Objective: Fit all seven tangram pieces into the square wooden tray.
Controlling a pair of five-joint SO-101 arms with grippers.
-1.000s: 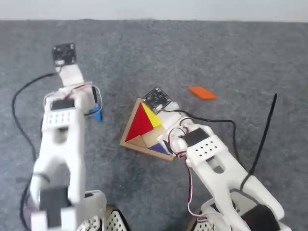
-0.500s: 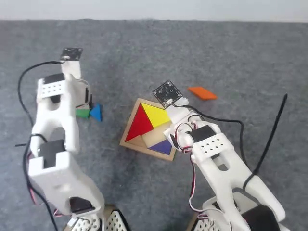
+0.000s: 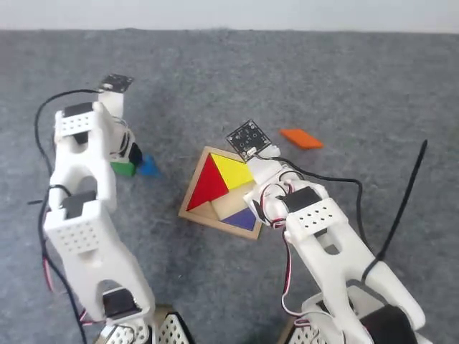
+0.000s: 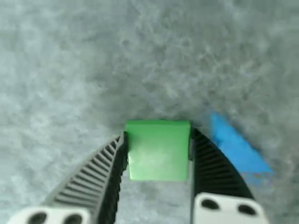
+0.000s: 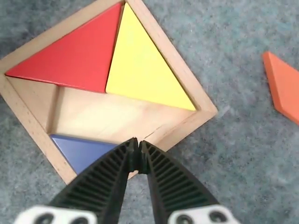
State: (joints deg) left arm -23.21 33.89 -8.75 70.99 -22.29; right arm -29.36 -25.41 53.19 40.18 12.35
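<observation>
Left gripper (image 4: 158, 137) has been brought down since a moment ago and is now part open round the green square (image 4: 158, 156), not yet gripping it; right gripper (image 5: 136, 142) is pinched shut.

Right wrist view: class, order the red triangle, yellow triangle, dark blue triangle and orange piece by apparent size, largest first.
1. red triangle, yellow triangle: alike, tied.
2. dark blue triangle, orange piece: smaller; first partly hidden, second cut off by picture edge, so unranked.
</observation>
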